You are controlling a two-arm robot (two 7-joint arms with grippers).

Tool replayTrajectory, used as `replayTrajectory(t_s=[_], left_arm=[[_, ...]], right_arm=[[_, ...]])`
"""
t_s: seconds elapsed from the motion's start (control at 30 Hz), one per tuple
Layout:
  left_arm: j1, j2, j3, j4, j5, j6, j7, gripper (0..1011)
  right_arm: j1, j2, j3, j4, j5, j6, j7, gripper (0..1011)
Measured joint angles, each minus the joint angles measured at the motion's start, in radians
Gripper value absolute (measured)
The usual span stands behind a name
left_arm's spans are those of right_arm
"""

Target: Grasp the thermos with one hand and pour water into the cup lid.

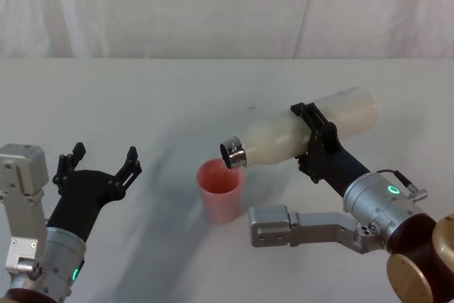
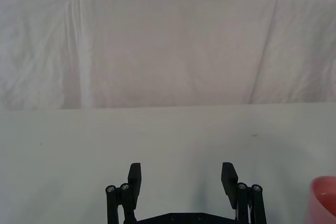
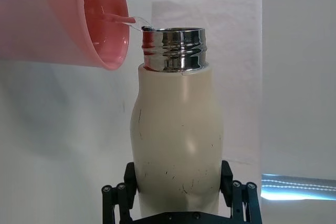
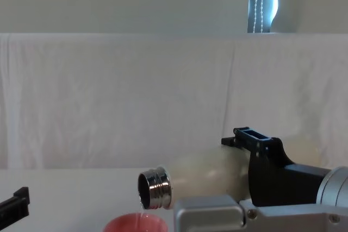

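cup lid (image 4: 136,224) cut off below

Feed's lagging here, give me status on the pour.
Right gripper shut on cream-white thermos with silver neck, tipped, mouth over pink cup lid. Water running into the cup lid. Left gripper open, idle at left. Nothing in the way.

Left gripper (image 1: 99,163): matte black linkage fingers with silver pivot screws near the fingertips (image 2: 135,174).
Left arm: black wrist, silver-grey cylinder with a green light, boxy pale-grey housing beside it.
Right gripper (image 1: 313,141): black, same linkage build, small screws along its base.
Right arm: black wrist, silver cylinder, glowing green ring, thin cable, grey block with screws, brass-coloured joints behind.
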Motion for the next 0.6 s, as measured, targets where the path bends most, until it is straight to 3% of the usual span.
replayTrajectory(t_s=[0.6], left_arm=[[0.0,0.0,0.0,0.0,0.0,0.0,0.0,1001]], right_arm=[[-0.006,-0.005,0.009,0.001,0.019,-0.007,-0.011,955]])
